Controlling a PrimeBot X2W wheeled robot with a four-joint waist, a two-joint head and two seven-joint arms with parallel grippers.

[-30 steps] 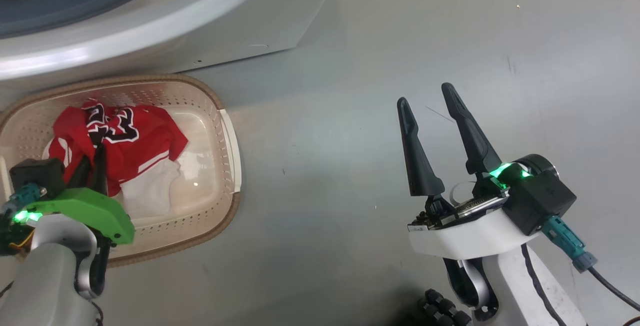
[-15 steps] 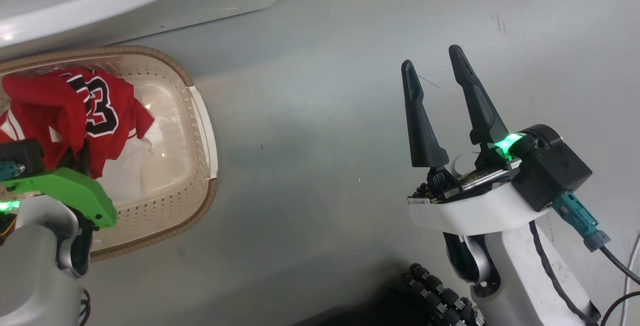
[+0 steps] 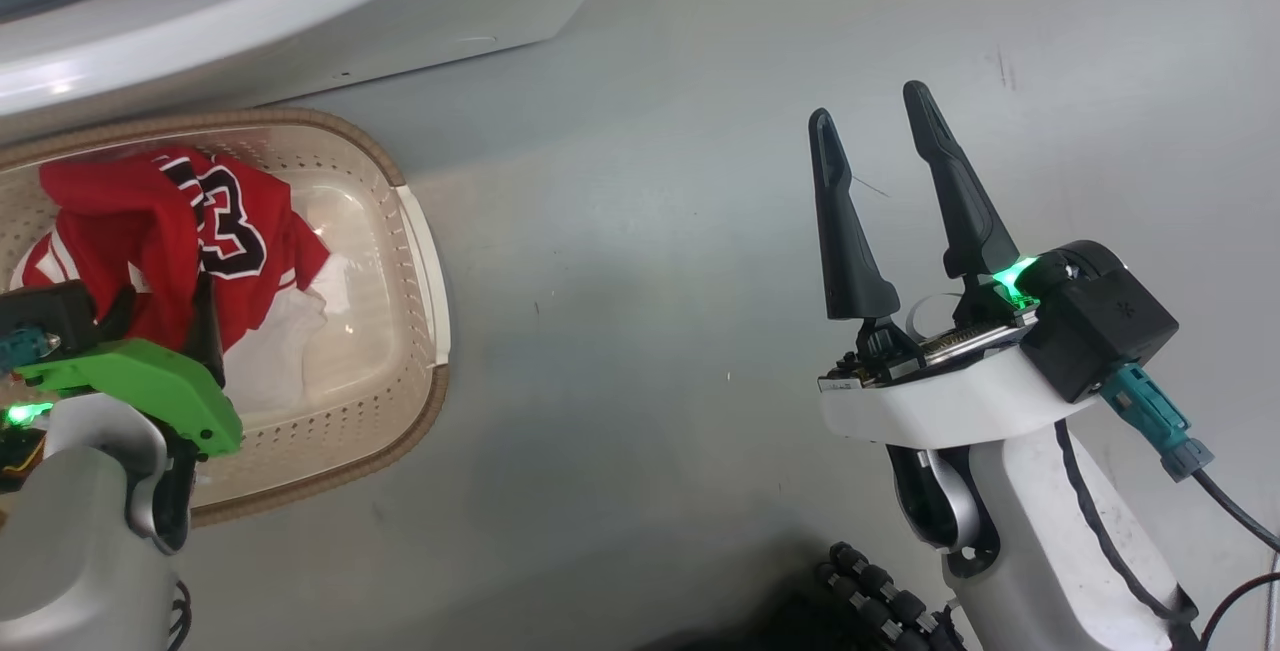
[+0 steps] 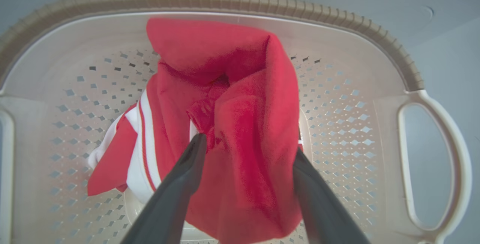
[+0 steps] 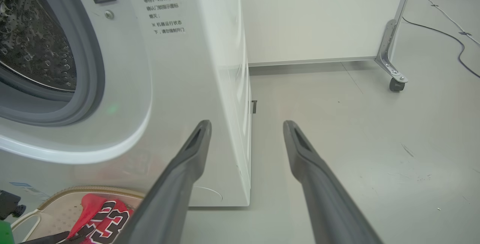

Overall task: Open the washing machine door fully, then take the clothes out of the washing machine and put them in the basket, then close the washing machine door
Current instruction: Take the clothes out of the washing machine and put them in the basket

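The cream basket [image 3: 418, 231] stands on the floor in front of the white washing machine [image 3: 300, 1]. The clothes lie in it: the red jersey [image 3: 120, 221] on top of a white cloth [image 3: 270, 351]. My left gripper [image 3: 165, 316] hangs over the basket, and in the left wrist view its fingers [image 4: 187, 176] stand apart. Red jersey [image 4: 240, 98] fabric bunches loosely between the open left gripper [image 4: 249, 148]. My right gripper [image 3: 868, 103] is open and holds nothing, above bare floor to the right. In the right wrist view the right gripper [image 5: 246, 123] points at the washing machine [image 5: 180, 68] corner. The washing machine door is out of view.
The steel drum [image 5: 33, 41] and grey gasket [image 5: 86, 86] show through the open front. Grey floor [image 3: 650, 281] stretches between the basket and my right arm. A metal leg with a caster [image 5: 393, 79] and a dark cable [image 5: 450, 38] are farther right.
My left gripper's fingers have spread apart over the basket, loosening their hold on the red jersey. The head camera has shifted. The right gripper stays open.
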